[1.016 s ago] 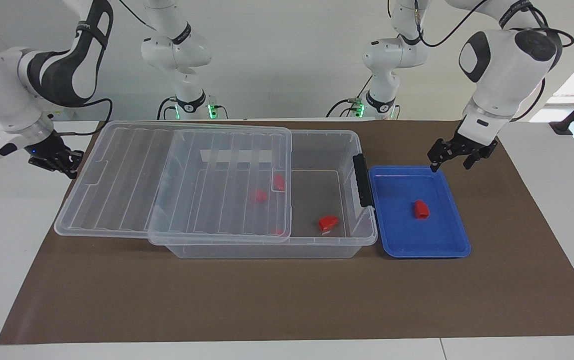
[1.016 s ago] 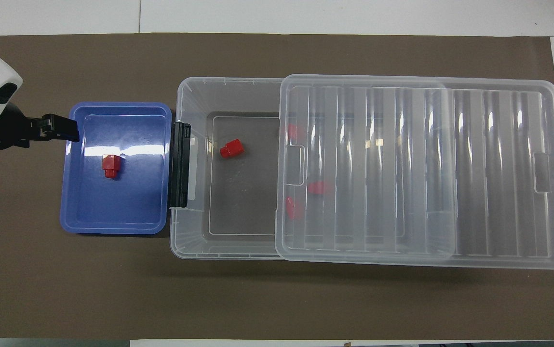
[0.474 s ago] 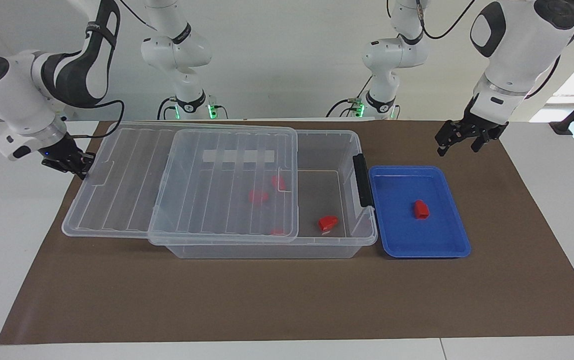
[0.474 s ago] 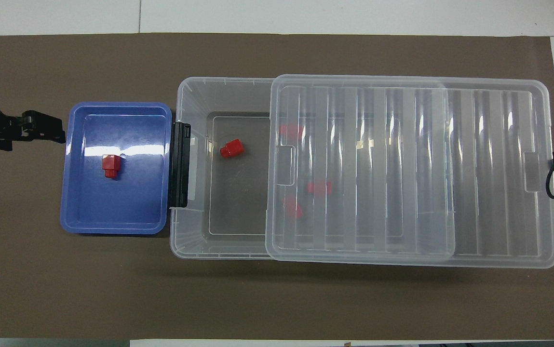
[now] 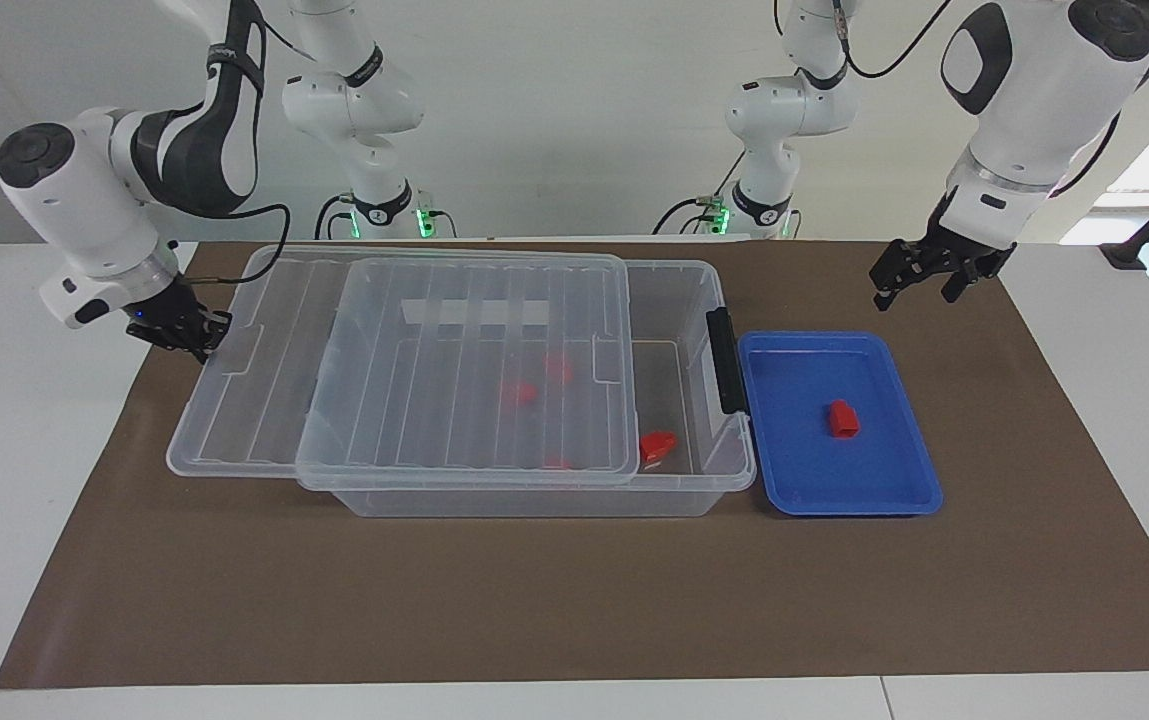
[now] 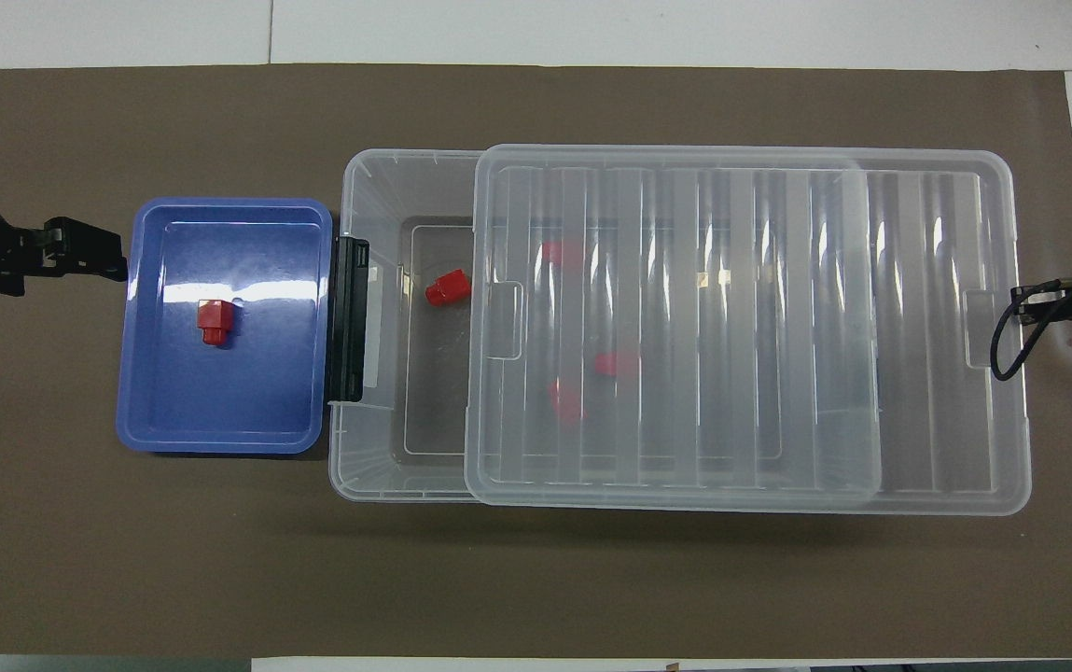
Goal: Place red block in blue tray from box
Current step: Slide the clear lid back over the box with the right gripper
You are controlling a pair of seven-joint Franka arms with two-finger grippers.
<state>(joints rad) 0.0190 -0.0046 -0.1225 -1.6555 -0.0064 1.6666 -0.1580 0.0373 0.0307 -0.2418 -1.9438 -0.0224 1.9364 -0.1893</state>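
No brand, label or readable writing shows on any object; the only mark is a pale blank strip seen through the lid (image 5: 414, 370) in the facing view.

The red block (image 5: 842, 419) stands in the blue tray (image 5: 794, 495), roughly at its middle. The tray sits on the brown mat (image 5: 574, 600) of the table (image 5: 1114, 420), just beside the box (image 5: 534, 500) at the left arm's end, next to the box's black latch handle (image 5: 724, 360). The ribbed clear lid lies across most of the box and overhangs its end toward the right arm, leaving a strip open by the latch.

The left pincer (image 5: 914, 285) hangs over the mat beside the tray's corner nearest the robots, its fingers spread and holding nothing. The right pincer (image 5: 184, 330) is pressed together at the lid's edge at the right arm's end; it seems to touch or pinch that edge, though the contact itself is hard to make out.

The overhead view shows the red piece in the open strip (image 6: 447, 287) right at the lid's edge, and three more red shapes blurred under the lid; in the facing view that piece sits right at the lid's corner. The overhead view shows only the right arm's fingertips, cable and a bit of its white body at the frame's edge, while the facing view shows both arms whole.
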